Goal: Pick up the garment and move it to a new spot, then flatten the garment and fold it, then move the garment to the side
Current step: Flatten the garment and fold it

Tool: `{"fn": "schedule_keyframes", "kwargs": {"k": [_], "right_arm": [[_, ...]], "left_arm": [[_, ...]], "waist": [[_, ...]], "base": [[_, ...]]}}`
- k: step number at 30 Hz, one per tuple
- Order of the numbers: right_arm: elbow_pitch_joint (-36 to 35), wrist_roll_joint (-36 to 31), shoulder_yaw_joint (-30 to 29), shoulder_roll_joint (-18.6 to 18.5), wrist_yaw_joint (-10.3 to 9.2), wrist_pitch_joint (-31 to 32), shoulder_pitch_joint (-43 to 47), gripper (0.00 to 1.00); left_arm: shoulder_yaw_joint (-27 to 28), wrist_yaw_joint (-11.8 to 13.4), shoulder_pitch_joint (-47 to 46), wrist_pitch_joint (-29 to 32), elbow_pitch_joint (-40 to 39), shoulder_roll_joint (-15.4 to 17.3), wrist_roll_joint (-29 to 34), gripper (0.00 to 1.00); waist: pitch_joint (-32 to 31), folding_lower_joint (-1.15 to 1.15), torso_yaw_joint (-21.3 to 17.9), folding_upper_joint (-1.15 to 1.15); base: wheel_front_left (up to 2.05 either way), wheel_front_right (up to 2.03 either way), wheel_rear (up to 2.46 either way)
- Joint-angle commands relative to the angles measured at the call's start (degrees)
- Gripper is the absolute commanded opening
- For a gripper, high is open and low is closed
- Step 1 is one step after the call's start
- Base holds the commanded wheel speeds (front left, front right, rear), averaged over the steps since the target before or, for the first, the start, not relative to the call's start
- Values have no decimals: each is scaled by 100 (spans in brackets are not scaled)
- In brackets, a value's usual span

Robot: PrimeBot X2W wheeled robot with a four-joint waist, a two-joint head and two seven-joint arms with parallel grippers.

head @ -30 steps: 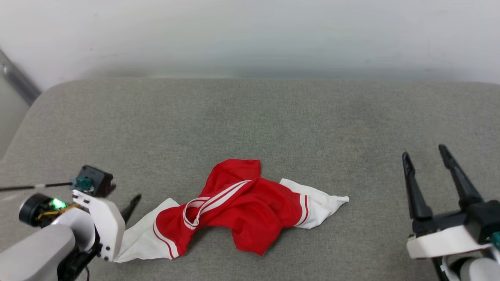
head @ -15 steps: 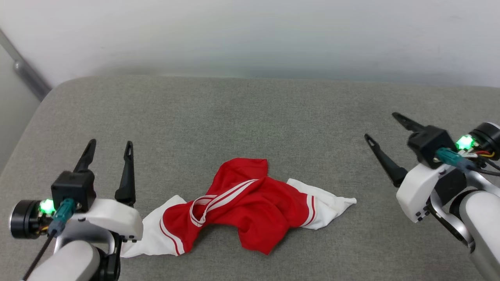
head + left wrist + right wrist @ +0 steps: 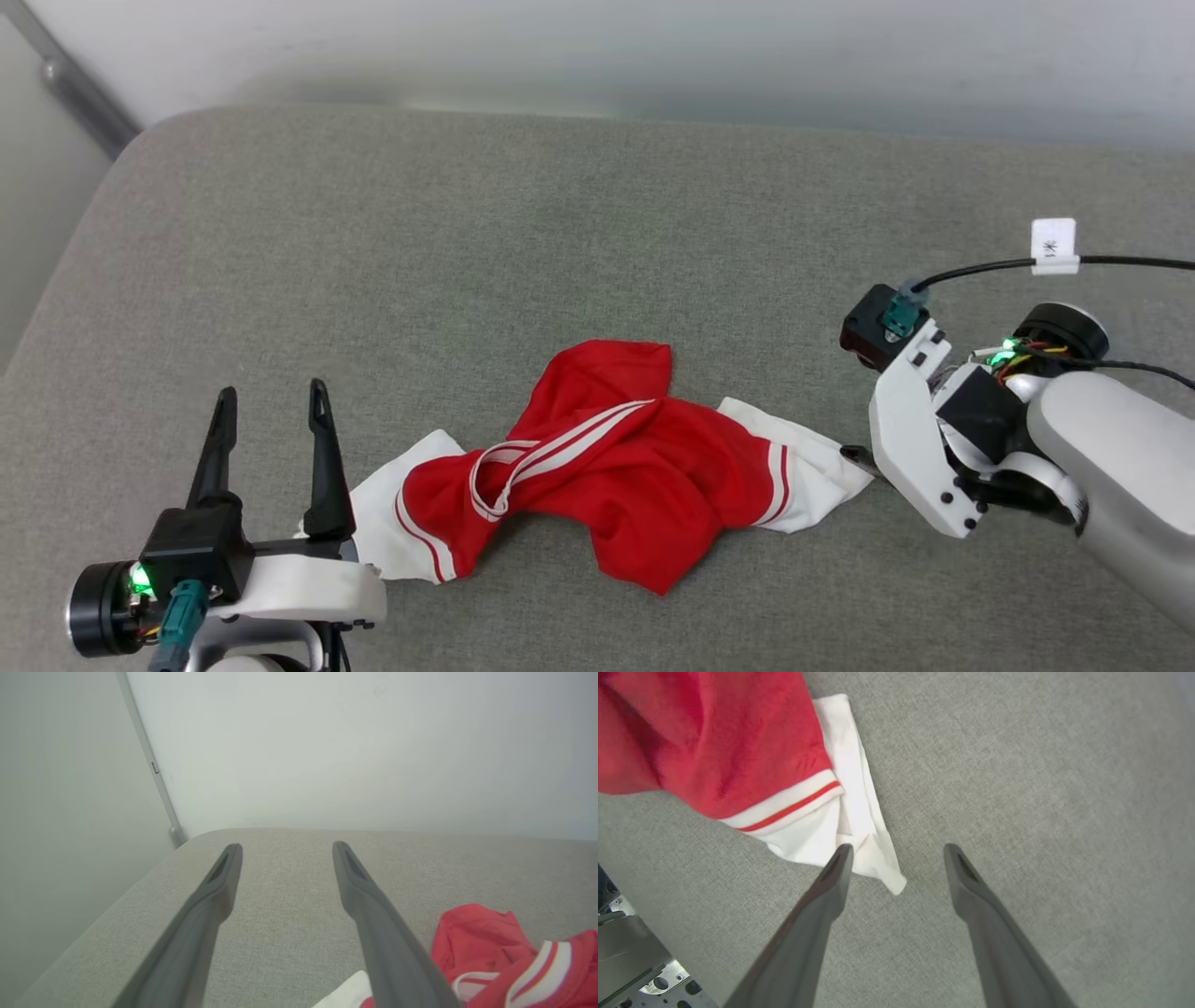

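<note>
The garment (image 3: pixel 635 467) lies crumpled on the grey cushion, a red body with a white sleeve at each end. My left gripper (image 3: pixel 271 401) stands open at the lower left, fingers pointing away, just left of the left sleeve and holding nothing. In the left wrist view the open left gripper (image 3: pixel 286 848) points across bare cushion, with the garment (image 3: pixel 481 938) at the lower right. My right gripper (image 3: pixel 864 462) points down at the right sleeve's tip. In the right wrist view the right gripper (image 3: pixel 897 851) is open, and the tip of the garment's (image 3: pixel 714 742) white sleeve lies between its fingers.
The grey cushion (image 3: pixel 560 233) spreads wide, with bare room behind and on both sides of the shirt. A pale wall runs along its far edge, with a metal rail (image 3: pixel 75 79) at the upper left. A black cable with a white tag (image 3: pixel 1053 247) trails from the right wrist.
The head view has shifted. My right gripper has turned from upright to pointing down and come in to the right sleeve's tip. My left gripper has swung up off the left sleeve.
</note>
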Motion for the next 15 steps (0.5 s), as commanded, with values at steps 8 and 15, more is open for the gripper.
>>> {"fn": "schedule_keyframes", "kwargs": {"k": [8, 15], "right_arm": [[1077, 527, 1141, 453, -1, 214, -233, 100], [1137, 435, 1412, 536, 3, -510, -356, 0]], "left_arm": [[636, -933, -77, -16, 357, -888, 639, 100], [1126, -1441, -33, -16, 565, -1310, 1035, 100]], "waist": [[499, 0, 348, 0], [458, 0, 283, 0]], "base": [[0, 0, 0], [0, 0, 0]]}}
